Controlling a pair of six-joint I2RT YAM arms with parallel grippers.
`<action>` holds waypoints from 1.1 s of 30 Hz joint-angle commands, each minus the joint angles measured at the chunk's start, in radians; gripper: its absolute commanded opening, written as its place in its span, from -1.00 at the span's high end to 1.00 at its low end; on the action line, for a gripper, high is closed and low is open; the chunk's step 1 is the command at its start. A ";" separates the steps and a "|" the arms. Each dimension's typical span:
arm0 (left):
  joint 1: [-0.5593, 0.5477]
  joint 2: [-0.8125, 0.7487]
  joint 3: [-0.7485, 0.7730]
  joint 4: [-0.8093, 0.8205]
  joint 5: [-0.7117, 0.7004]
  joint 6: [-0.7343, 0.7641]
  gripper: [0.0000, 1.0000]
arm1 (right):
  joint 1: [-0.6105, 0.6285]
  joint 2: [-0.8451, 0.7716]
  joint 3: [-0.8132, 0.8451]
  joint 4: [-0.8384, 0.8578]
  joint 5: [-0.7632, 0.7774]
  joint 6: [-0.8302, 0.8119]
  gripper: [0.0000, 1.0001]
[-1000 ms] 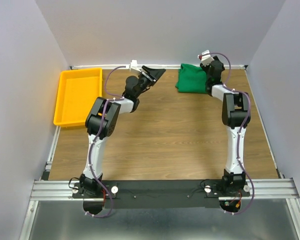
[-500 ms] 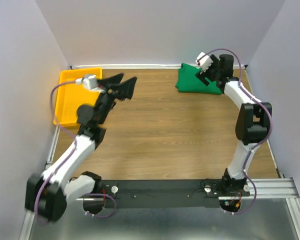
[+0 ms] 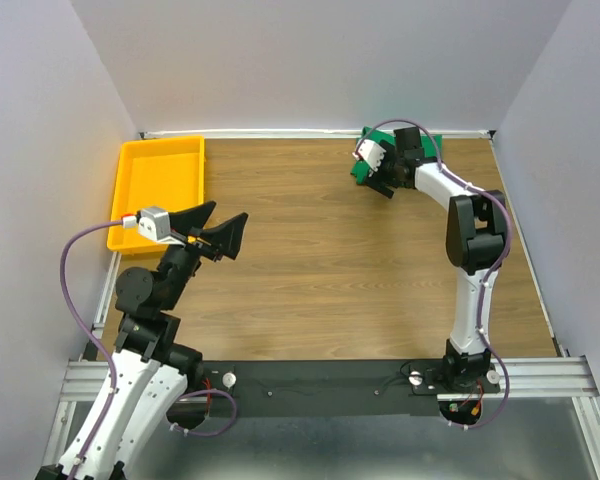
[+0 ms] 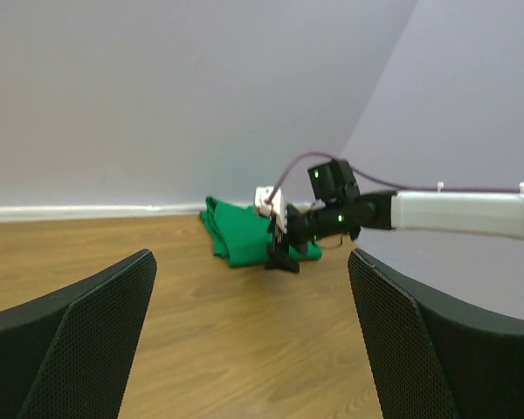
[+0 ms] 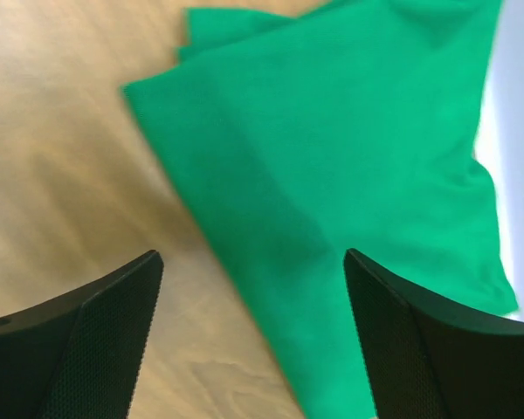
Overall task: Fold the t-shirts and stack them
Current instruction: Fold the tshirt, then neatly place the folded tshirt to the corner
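The left claw stands wide open with nothing in it. A second ago it reached toward the back wall. Now its arm has swung back and the claw hangs above the table, with the near corner of the yellow tray just to its left. The folded green t-shirt lies well ahead of this claw, in the far right corner, and has not shifted.

The right claw is also spread wide and holds nothing. Earlier it was at the t-shirt's right side. It has since crossed over and now hangs above the left edge. In its wrist view the cloth fills the space ahead of and between the two fingers, with bare wood to their left. Both claws have opened wider over the last second.
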 commanded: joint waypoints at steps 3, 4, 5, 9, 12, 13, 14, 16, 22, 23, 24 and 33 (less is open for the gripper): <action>0.004 -0.063 -0.077 -0.104 0.044 -0.023 -0.97 | 0.031 0.120 0.078 -0.004 0.183 0.011 -0.68; 0.004 -0.063 -0.082 -0.104 0.046 -0.027 -0.97 | 0.031 0.129 0.084 -0.003 0.188 0.013 -0.65; 0.004 -0.066 -0.085 -0.104 0.049 -0.034 -0.97 | 0.031 0.135 0.086 -0.003 0.184 0.011 -0.57; 0.004 -0.059 -0.124 -0.069 0.061 -0.062 -0.96 | 0.032 0.123 0.049 -0.004 0.127 -0.013 -0.02; 0.004 -0.024 -0.184 0.008 0.092 -0.131 -0.96 | 0.035 0.051 -0.056 -0.003 0.038 -0.065 0.76; 0.004 -0.008 -0.193 0.025 0.101 -0.143 -0.95 | 0.035 0.024 -0.089 -0.004 -0.014 -0.087 0.81; 0.004 0.010 -0.203 0.042 0.112 -0.157 -0.94 | 0.035 -0.001 -0.120 -0.004 -0.033 -0.120 0.91; 0.004 0.079 -0.217 0.097 0.156 -0.177 -0.94 | 0.038 -0.079 -0.218 -0.009 -0.063 -0.154 0.94; 0.000 0.283 -0.237 0.252 0.244 -0.240 -0.88 | 0.086 -0.335 -0.494 -0.145 -0.194 -0.289 0.99; -0.003 0.311 -0.237 0.267 0.247 -0.247 -0.88 | 0.106 -0.437 -0.594 -0.165 -0.206 -0.308 0.99; -0.008 0.370 -0.237 0.280 0.244 -0.258 -0.87 | 0.159 -0.485 -0.658 -0.173 -0.208 -0.320 0.98; -0.241 0.884 -0.066 0.295 0.072 -0.356 -0.63 | 0.244 -0.890 -0.813 -0.179 -0.267 -0.002 -0.38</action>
